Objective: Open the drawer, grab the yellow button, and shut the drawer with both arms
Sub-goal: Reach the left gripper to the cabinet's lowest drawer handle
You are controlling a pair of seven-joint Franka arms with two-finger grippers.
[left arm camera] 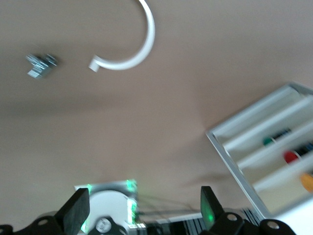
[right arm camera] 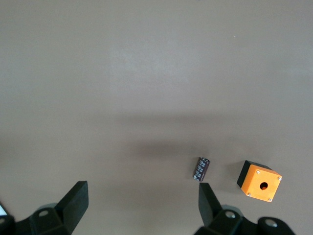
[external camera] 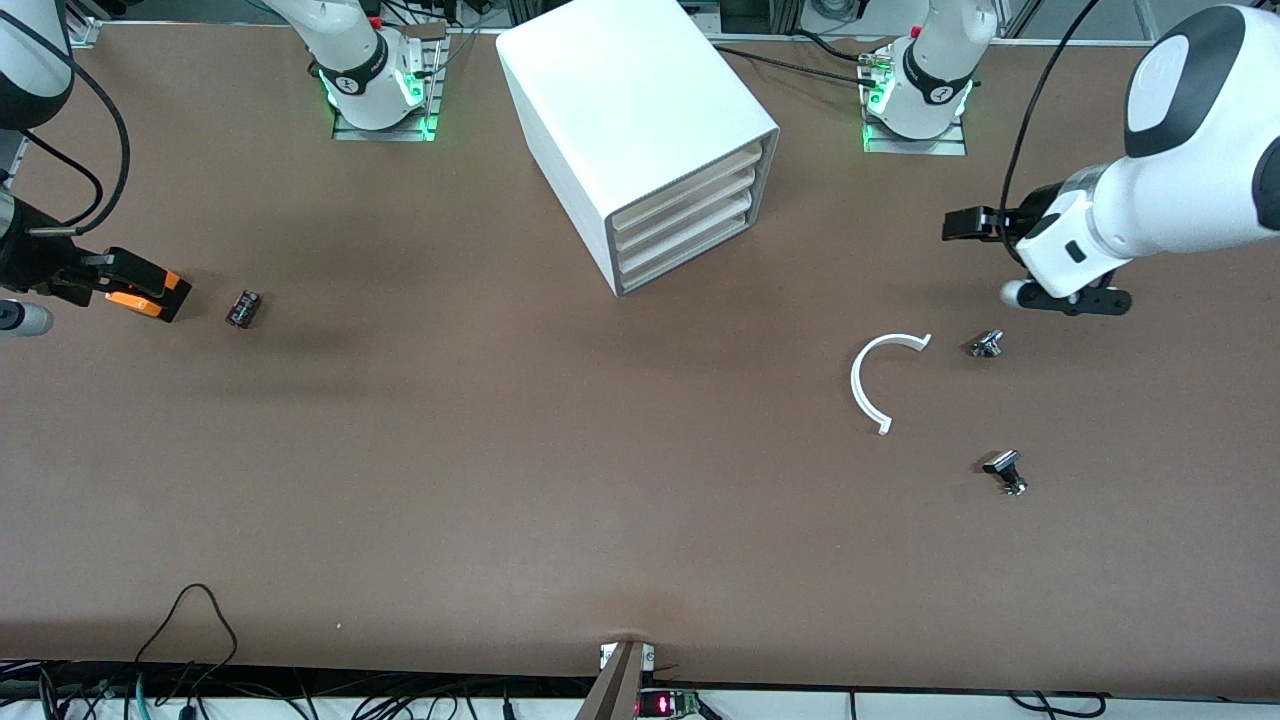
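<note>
The white cabinet (external camera: 620,110) stands at the middle of the table near the robots' bases. Its four cream drawer fronts are all shut, the uppermost drawer (external camera: 690,178) among them. The cabinet also shows in the left wrist view (left arm camera: 254,147), where a blurred orange round shape (left arm camera: 308,182) sits at the uppermost drawer; I cannot tell whether it is the button. My left gripper (external camera: 960,228) is open and empty in the air toward the left arm's end, beside the cabinet (left arm camera: 143,196). My right gripper (external camera: 105,268) is open and empty above the table at the right arm's end (right arm camera: 143,188).
An orange cube with a hole (external camera: 140,300) (right arm camera: 259,182) and a small black block (external camera: 243,308) (right arm camera: 202,169) lie under the right gripper. A white C-shaped ring (external camera: 878,380) (left arm camera: 132,49) and two small metal parts (external camera: 987,345) (external camera: 1006,470) lie near the left gripper.
</note>
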